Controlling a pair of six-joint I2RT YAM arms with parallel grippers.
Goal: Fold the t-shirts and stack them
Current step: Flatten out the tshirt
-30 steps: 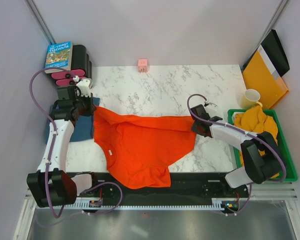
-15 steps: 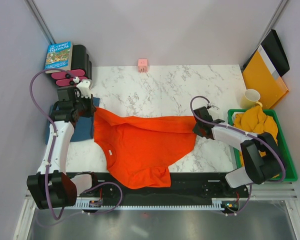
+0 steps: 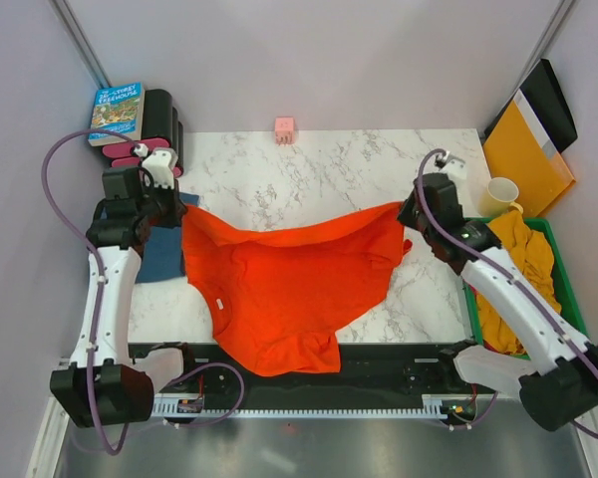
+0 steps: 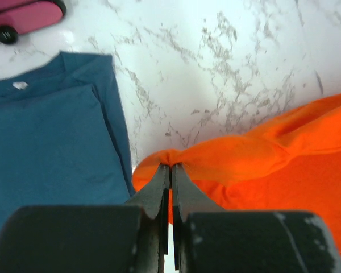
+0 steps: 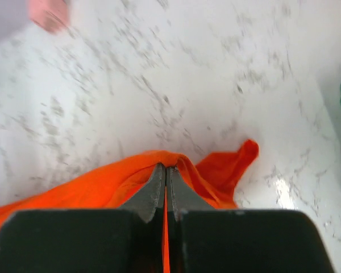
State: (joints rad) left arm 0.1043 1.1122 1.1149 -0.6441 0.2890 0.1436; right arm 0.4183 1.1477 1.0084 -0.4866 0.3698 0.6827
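An orange-red t-shirt (image 3: 289,289) lies spread over the middle of the marble table, its far edge lifted between the two arms. My left gripper (image 3: 182,212) is shut on the shirt's left corner (image 4: 169,159). My right gripper (image 3: 407,211) is shut on the right corner (image 5: 166,158), held above the table, with a sleeve (image 5: 230,165) hanging beside it. A dark teal-blue t-shirt (image 3: 162,261) lies flat at the left edge, also in the left wrist view (image 4: 45,148). Mustard-yellow t-shirts (image 3: 518,249) fill the green bin.
A green bin (image 3: 575,309) stands at the right edge. A cream mug (image 3: 500,195) and a yellow-orange folder (image 3: 526,154) are at the back right. A small pink block (image 3: 284,128) sits at the back. A book (image 3: 117,108) and a black-and-pink device (image 3: 154,134) are back left.
My right gripper has shut on the shirt's right corner and lifted it up and toward the back right. The left gripper rose slightly with its corner. The shirt's far edge is now stretched.
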